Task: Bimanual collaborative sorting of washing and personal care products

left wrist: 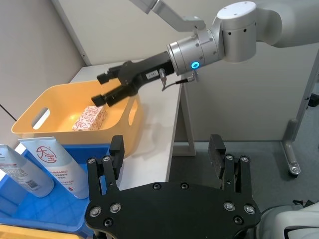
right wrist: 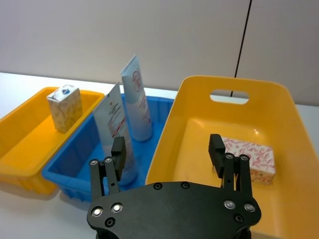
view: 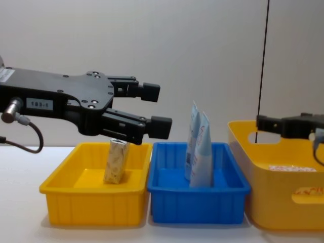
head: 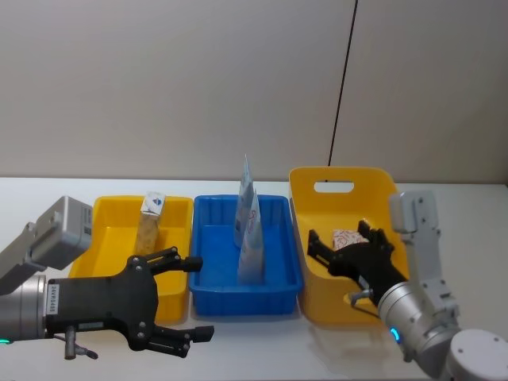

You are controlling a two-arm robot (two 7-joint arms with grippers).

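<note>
Two squeeze tubes [head: 252, 238], tall and pale blue-white, standing upright and leaning together in the blue bin [head: 208, 262] at the middle of the head view. Red writing and a round red mark on the fronts, too small to read.

Beige carton [head: 148, 230] standing on end in the low yellow bin [head: 107, 218], left of the middle. White top flap with a small blue mark; no words clear enough to read.

White carton [head: 347, 238] with a red flower print, lying flat on the floor of the tall yellow bin [head: 341, 176] with the handle hole, at the right of the frame.

All three bins side by side on the white surface [head: 262, 341].

Left gripper [head: 198, 299] at the lower left of the head view, by the near corner of the low yellow bin, spread wide and holding nothing. Small white sticker with dark digits on its arm, hard to read.

Right gripper [head: 316, 250] at the right, reaching over the tall yellow bin, near the white carton. Also spread wide, with nothing in it.
</note>
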